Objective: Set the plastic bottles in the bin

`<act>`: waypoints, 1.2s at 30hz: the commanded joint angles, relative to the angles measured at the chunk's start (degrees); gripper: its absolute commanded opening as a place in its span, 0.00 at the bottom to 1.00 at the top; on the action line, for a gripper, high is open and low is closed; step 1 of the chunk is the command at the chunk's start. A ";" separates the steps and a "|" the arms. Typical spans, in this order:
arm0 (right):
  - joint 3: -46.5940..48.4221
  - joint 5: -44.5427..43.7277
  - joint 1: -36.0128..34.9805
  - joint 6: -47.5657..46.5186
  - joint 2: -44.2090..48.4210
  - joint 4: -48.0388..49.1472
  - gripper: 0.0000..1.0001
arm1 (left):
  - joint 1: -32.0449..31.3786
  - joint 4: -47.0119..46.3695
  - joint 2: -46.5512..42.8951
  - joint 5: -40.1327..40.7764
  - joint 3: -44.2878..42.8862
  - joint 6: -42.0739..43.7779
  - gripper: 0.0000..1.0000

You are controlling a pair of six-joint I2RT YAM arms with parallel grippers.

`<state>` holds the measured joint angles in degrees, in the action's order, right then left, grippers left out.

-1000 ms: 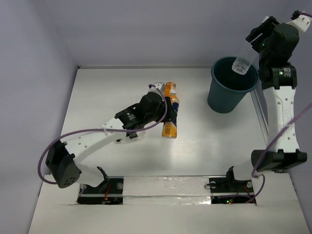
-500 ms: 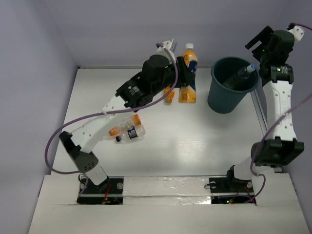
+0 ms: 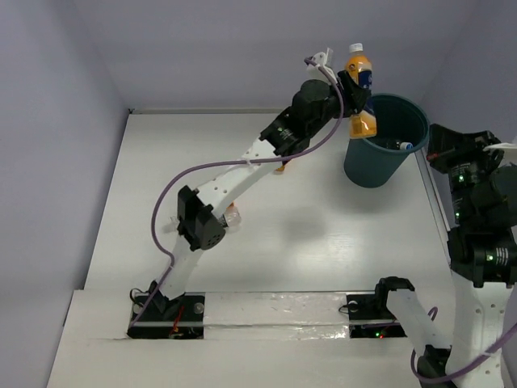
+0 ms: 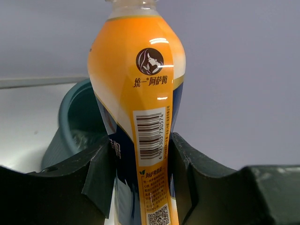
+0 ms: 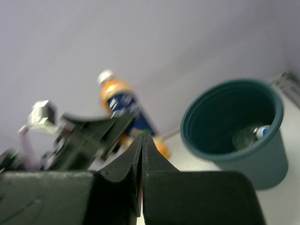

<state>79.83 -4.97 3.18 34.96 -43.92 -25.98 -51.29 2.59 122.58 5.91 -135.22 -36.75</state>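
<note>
My left gripper [image 4: 140, 149] is shut on an orange bottle [image 4: 137, 89] with a dark blue label, held upright by its lower body. In the top view this orange bottle [image 3: 359, 90] hangs over the left rim of the dark teal bin [image 3: 373, 166]. A clear bottle [image 3: 402, 146] lies inside the bin [image 5: 262, 166], and it also shows as a clear bottle [image 5: 250, 136] in the right wrist view. My right gripper [image 5: 142, 136] is shut and empty, drawn back to the right of the bin. Another clear bottle [image 3: 233, 216] peeks from under the left arm.
An orange bottle end [image 3: 280, 168] shows on the table [image 3: 323, 242] beneath the left arm's forearm. The left arm stretches diagonally across the table toward the bin. The back wall stands right behind the bin, and a metal rail [image 3: 432, 190] runs along the table's right edge.
The left arm lifted the orange bottle off the table and carried it right, up over the bin's rim. The right gripper dropped its clear bottle into the bin, pulled back and shut.
</note>
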 commanded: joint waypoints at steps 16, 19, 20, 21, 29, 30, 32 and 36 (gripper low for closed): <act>-2.67 8.66 -3.97 1.78 11.05 -17.61 0.00 | -0.39 -34.93 21.81 13.34 -14.37 -7.81 0.60; -1.43 9.98 -3.97 0.55 10.52 -19.81 0.00 | -0.92 -35.98 22.96 12.20 -14.37 -4.83 0.89; -2.04 10.42 -3.97 0.20 10.52 -19.99 0.00 | -0.92 -35.99 22.96 11.58 -14.28 -4.04 0.95; -2.48 10.94 -3.97 -0.06 10.52 -20.16 0.00 | -0.92 -35.81 22.61 10.97 -14.28 -3.16 0.99; -5.13 13.24 -3.97 -0.15 9.38 -17.09 0.00 | -1.53 -28.36 12.25 5.26 -9.28 13.16 0.99; -5.13 13.15 -3.97 -0.59 9.12 -16.83 0.00 | -1.53 -26.78 9.28 4.90 -8.75 15.20 0.99; -5.56 12.62 -3.97 -1.21 9.29 -16.74 0.00 | -1.01 -21.77 5.49 6.82 -4.48 20.72 0.99; -7.49 12.26 -3.97 -3.40 9.99 -16.65 0.00 | 3.89 -13.95 -8.28 6.57 10.91 19.81 0.74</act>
<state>73.38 6.68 -0.47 34.39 -34.44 -44.91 -52.12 -15.35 127.61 12.49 -130.19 -20.80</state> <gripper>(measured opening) 0.010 0.797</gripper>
